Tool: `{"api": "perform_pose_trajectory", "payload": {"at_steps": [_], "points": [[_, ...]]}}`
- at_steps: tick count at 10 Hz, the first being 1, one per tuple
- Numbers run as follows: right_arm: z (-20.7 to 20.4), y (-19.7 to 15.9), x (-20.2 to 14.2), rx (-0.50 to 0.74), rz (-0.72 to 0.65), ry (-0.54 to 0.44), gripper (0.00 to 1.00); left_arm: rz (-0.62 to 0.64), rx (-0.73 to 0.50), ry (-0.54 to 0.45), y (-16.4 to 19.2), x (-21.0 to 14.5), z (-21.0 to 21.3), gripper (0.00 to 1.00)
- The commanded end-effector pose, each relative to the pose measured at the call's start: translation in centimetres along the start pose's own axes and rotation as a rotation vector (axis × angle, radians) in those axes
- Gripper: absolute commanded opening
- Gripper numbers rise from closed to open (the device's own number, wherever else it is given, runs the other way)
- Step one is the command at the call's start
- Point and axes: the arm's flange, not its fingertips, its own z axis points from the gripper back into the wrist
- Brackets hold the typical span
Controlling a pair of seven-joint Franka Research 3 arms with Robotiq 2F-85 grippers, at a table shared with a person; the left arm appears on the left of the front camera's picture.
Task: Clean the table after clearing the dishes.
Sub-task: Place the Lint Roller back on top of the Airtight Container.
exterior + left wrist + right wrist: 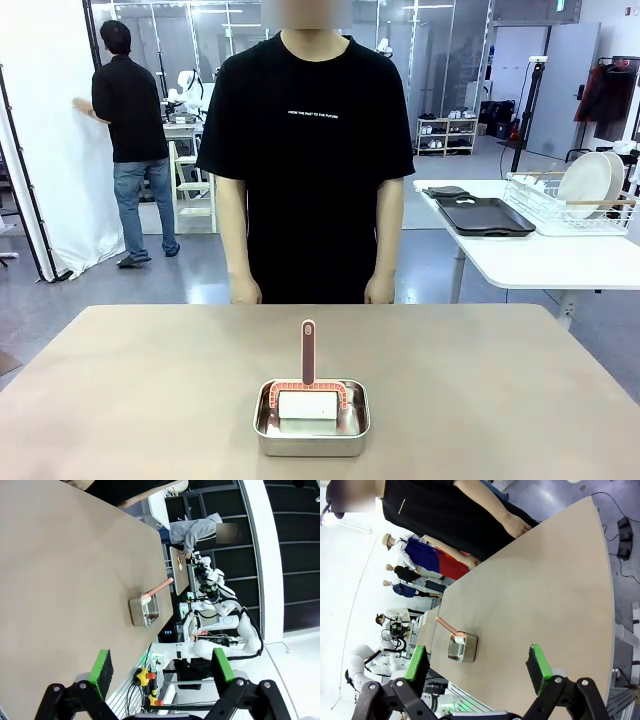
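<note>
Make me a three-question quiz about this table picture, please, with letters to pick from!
1. Where does the steel pan sit on the table?
A. near the robot's edge, about the middle
B. at the far left corner
C. under the person's hand

2. What colour is the handle of the cleaning roller in the pan?
A. blue
B. salmon pink
C. black

3. How is the left tool?
A. shut on the roller
C. shut on a plate
B. open, holding nothing

Answers: 1 A, the front view shows the pan centred at the near edge. 2 B, the upright handle is salmon pink. 3 B, its green pads stand wide apart with nothing between.
</note>
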Motion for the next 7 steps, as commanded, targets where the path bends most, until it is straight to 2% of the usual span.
{"api": "perform_pose_trajectory", "payload": {"at_steps": [1, 7], "points": [[0.06, 0.32, -0.04, -0.002, 0.002, -0.002, 1.0, -0.007, -0.007, -0.006, 0.08, -0.38, 0.17, 1.0], [0.06, 0.32, -0.04, -0.002, 0.002, -0.002, 1.0, -0.007, -0.007, -0.006, 0.08, -0.38, 0.17, 1.0]]}}
